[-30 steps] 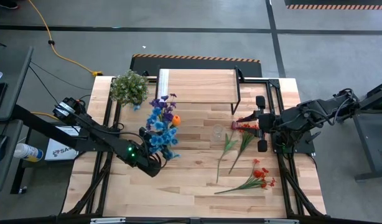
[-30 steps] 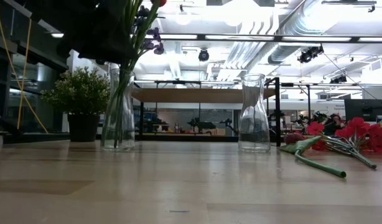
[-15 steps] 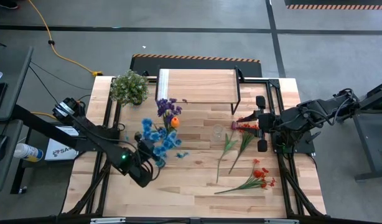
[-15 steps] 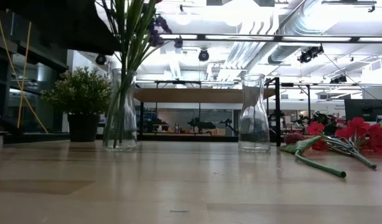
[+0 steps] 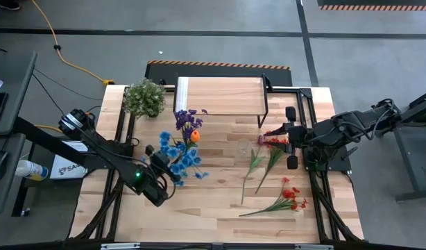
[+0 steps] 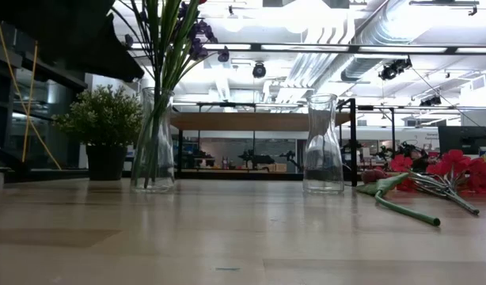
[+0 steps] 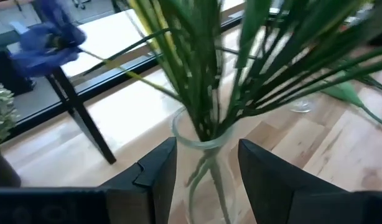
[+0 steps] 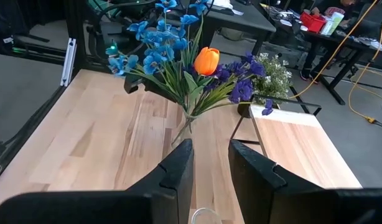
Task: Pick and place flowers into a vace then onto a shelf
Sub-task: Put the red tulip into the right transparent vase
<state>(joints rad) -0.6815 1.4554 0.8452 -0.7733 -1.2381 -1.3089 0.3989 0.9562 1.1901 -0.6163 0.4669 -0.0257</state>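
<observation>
Nearest the front edge of the table (image 5: 220, 222) I see a red spray (image 5: 286, 198) lying loose toward the right corner, with two more green-stemmed flowers (image 5: 263, 163) flat just behind it, so I judge the job roughly half done. My left gripper (image 5: 159, 167) sits left of centre, its fingers (image 7: 155, 171) spread apart just short of the filled vase (image 7: 203, 165) and not touching the glass. That vase carries the blue, purple and orange flowers (image 5: 182, 139), stems down inside, blooms fanned above. The second vase (image 6: 323, 144) stands near the middle of the table and is empty. My right gripper (image 5: 291, 139) waits by the right edge, fingers (image 8: 178, 171) parted around nothing, pointing over that empty vase (image 8: 205, 216); red blooms (image 5: 274, 141) lie just beside it. The potted plant (image 5: 144, 98) stands at the far left corner. The shelf (image 5: 218, 96) along the far edge carries nothing yet; both vases remain to go up there, I reckon.
</observation>
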